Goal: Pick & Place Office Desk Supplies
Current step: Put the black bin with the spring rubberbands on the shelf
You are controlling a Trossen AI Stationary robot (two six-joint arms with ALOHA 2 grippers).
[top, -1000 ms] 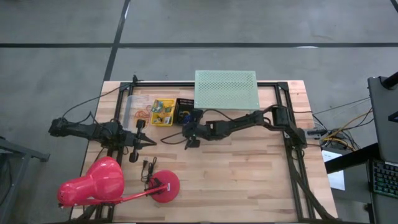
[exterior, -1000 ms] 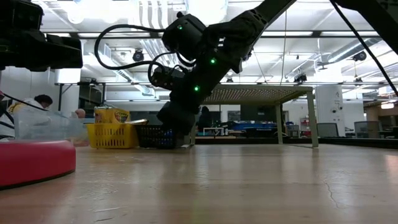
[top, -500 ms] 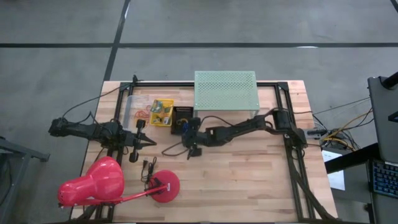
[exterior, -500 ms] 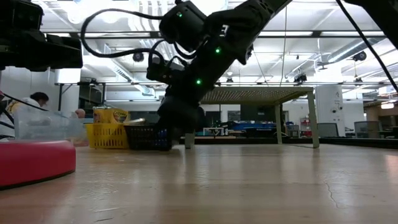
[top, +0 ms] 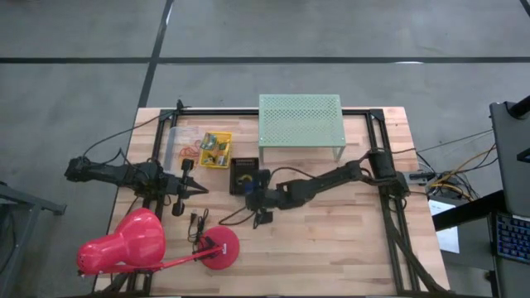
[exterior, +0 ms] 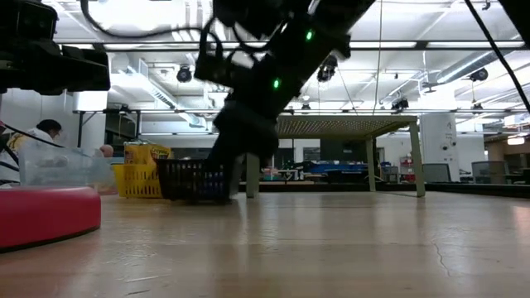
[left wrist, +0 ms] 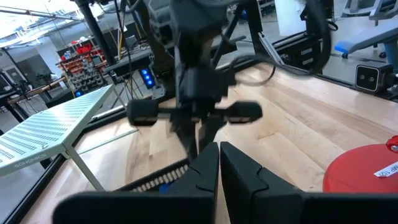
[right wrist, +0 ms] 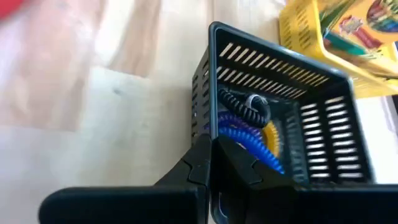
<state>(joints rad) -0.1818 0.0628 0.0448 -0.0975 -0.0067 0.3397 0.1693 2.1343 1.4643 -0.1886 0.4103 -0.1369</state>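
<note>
- Far left, we have the pink desk lamp (top: 132, 242) lying on the bench (top: 331, 248), its round base (top: 220, 247) flat beside it; in the low view only the base's red edge shows.
- We see the left gripper (top: 201, 190) hanging over the bench just right of its arm, fingers clenched together on nothing.
- Behind it, a clear tray (top: 182, 146) carries thin rubber bands (top: 190, 152), too fine for us to count.
- Next, the yellow basket (top: 217, 150) with the crayon boxes (top: 220, 142) inside; their print is hard to read from above.
- Now the black basket (top: 243, 175): it sits in front of the yellow one, apart from it, long axis running from the bench's back towards its front.
- The right gripper (right wrist: 211, 163) is clamped on that basket's rim at the near end; from above the arm covers the contact.
- Inside we make out a blue coil (right wrist: 249, 144), a black coil (right wrist: 245, 102) and something yellow (right wrist: 272, 134), partly hidden by the slatted wall.
- To the right, the mint-green perforated shelf (top: 300, 117) stands at the bench's back edge, clear of the baskets.
</note>
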